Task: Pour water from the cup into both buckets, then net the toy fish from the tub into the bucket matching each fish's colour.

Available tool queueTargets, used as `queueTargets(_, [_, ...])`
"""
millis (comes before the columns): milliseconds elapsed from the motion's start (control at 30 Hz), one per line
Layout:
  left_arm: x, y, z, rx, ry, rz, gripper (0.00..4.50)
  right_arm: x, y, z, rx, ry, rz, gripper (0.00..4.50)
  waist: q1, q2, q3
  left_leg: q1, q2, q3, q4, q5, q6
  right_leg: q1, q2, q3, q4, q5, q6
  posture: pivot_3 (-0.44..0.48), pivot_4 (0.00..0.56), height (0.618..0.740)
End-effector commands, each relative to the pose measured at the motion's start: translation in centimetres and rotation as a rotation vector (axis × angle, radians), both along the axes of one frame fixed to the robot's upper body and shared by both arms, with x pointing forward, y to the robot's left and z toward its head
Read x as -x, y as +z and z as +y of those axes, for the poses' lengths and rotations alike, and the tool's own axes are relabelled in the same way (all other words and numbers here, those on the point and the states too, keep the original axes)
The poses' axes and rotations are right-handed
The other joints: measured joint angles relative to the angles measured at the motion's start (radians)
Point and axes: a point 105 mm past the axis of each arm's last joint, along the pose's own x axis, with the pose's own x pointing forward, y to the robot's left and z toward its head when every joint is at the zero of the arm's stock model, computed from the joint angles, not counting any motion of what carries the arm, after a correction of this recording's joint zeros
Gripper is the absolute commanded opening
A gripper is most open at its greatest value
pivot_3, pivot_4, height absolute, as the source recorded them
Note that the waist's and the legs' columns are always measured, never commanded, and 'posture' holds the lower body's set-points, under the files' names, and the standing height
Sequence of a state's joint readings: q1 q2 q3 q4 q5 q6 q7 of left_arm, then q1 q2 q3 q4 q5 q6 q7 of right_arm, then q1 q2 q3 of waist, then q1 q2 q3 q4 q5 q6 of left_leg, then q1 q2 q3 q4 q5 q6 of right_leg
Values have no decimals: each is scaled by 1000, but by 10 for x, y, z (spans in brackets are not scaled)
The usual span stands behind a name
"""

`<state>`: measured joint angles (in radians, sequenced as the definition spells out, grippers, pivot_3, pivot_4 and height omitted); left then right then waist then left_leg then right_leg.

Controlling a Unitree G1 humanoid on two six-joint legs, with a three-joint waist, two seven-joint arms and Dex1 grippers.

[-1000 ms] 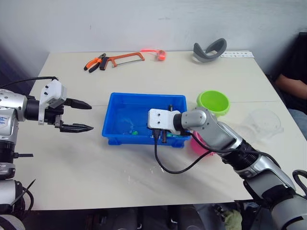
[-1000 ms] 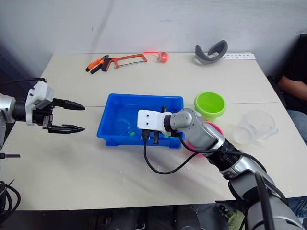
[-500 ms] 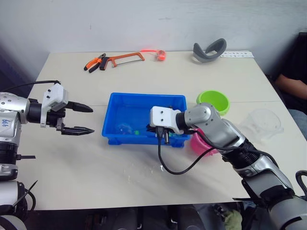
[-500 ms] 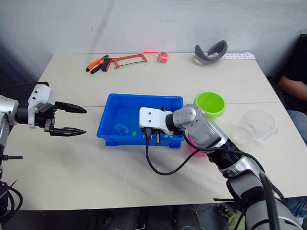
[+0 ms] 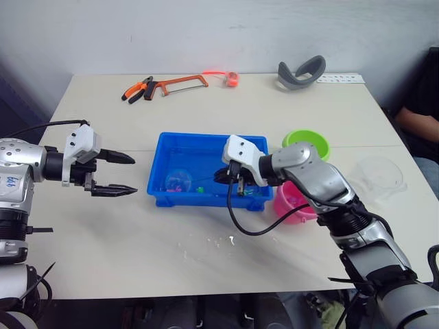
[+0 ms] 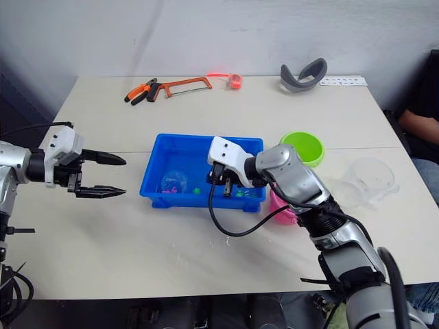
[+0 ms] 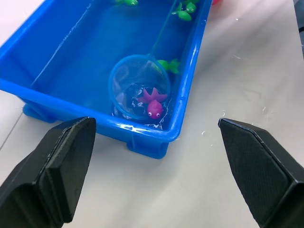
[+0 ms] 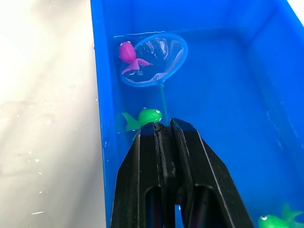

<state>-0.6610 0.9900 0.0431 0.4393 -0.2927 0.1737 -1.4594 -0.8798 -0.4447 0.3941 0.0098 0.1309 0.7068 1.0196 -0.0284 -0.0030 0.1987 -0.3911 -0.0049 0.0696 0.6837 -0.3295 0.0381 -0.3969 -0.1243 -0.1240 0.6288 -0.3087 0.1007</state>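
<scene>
The blue tub sits mid-table and holds water. My right gripper hangs over its right part, shut on the net's thin handle. The net's blue hoop lies low in the tub's left part, with a pink toy fish inside the rim. A green fish floats beside the handle, and another green one lies further off. The lime bucket and pink bucket stand right of the tub, with the clear cup beyond them. My left gripper is open and empty, left of the tub.
A hacksaw, orange pliers, a red ring and a grey curved band lie along the table's far edge. A person sits past the right edge. Water drops spot the table before the tub.
My right wrist has turned a little over the tub, still holding the net. The pink fish now sits in the hoop. My left gripper drifted slightly toward the tub.
</scene>
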Motion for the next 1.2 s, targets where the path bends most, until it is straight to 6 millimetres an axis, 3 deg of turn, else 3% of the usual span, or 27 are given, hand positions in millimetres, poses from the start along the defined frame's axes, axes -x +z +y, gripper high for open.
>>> queueTargets(33, [1,12,0,33,-3,-59,4486,1,16,-5,-84,-15,27,0,0,0,0,0,0,0,0,0,0,0,0,0,0,0,0,0,150,740])
queueTargets(267, [0,15,-5,71,-17,-79,4486,1,20,-16,-134,-50,90,0,0,0,0,0,0,0,0,0,0,0,0,0,0,0,0,0,150,740])
queueTargets(533, [8,28,-35,202,-147,-94,4486,13,44,-47,-176,-60,53,0,3,0,0,0,-1,-1,0,0,0,0,-1,0,0,0,0,0,150,740])
queueTargets(833, [15,37,-69,409,-241,-139,4486,56,73,-108,-239,-137,10,0,7,0,0,0,-1,-1,1,0,0,1,-1,1,0,0,0,0,150,740])
queueTargets(900, [16,31,-87,460,-268,-147,4486,71,80,-129,-281,-198,-4,0,9,0,0,0,-1,-1,1,0,1,2,-2,2,-1,0,0,0,150,740])
queueTargets(1067, [15,28,-124,588,-303,-178,4486,101,75,-170,-248,-368,-41,0,30,0,0,1,-1,-1,1,0,1,3,-5,5,-1,0,0,0,150,740])
queueTargets(1200, [19,4,-156,563,-362,-133,4486,125,68,-198,-229,-537,-77,0,50,0,0,1,-1,-2,1,1,1,4,-4,8,-2,0,1,0,150,740])
